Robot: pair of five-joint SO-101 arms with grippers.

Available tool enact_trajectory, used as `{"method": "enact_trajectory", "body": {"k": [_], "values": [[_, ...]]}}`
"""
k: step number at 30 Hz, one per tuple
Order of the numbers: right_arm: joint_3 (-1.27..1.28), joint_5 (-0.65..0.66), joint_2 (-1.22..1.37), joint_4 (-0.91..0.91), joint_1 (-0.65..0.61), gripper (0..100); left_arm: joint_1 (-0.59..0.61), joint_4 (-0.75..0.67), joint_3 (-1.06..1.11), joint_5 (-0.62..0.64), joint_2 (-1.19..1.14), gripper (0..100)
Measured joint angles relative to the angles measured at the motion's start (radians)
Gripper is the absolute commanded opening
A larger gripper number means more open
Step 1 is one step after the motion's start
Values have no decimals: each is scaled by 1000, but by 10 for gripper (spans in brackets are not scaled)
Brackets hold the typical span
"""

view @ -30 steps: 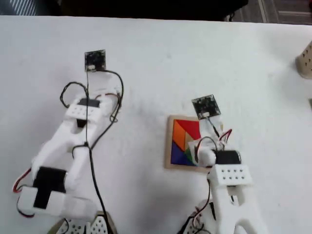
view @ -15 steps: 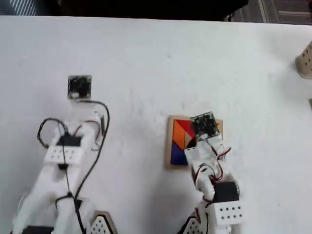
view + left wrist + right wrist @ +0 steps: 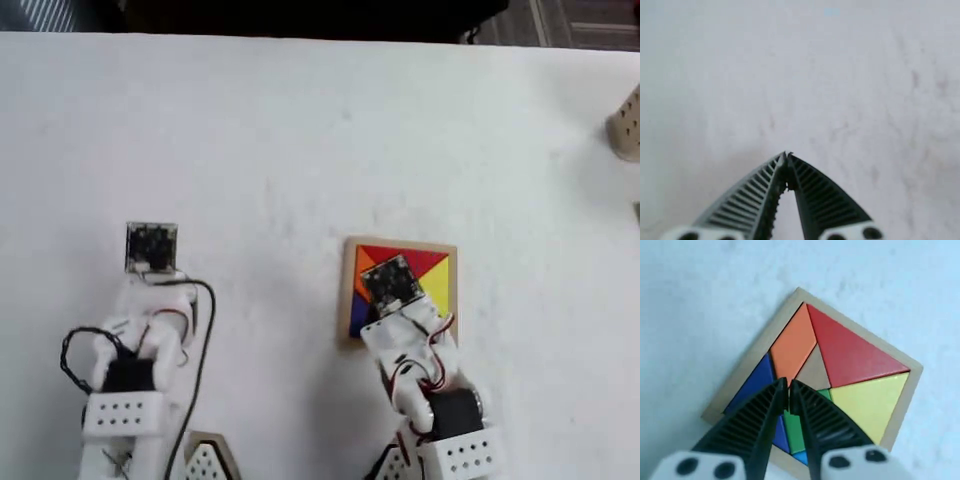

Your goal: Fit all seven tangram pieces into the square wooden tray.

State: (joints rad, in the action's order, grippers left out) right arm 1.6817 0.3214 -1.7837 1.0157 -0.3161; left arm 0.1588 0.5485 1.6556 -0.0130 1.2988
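White table: we see tray w/ pieces inside; right gripper over it, left gripper apart, both pinched closed, empty.

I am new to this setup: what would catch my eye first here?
The square wooden tray, packed with bright tangram pieces, lies on the white table. The jaws of the right arm stand shut above it; those of the left arm, also shut, hang over the table.
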Motion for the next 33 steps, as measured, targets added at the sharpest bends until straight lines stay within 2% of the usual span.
{"method": "enact_trajectory", "body": {"k": [4,13,20,25,33], "values": [[0,0,-3,63,-12,19,0,120,49,-6,193,23],[0,0,-3,186,-14,19,0,539,44,-9,482,23],[0,0,-3,245,-14,19,0,595,43,-28,506,23],[0,0,-3,245,-14,19,0,718,43,-28,506,23],[0,0,-3,245,-14,19,0,732,43,-28,506,23]]}}
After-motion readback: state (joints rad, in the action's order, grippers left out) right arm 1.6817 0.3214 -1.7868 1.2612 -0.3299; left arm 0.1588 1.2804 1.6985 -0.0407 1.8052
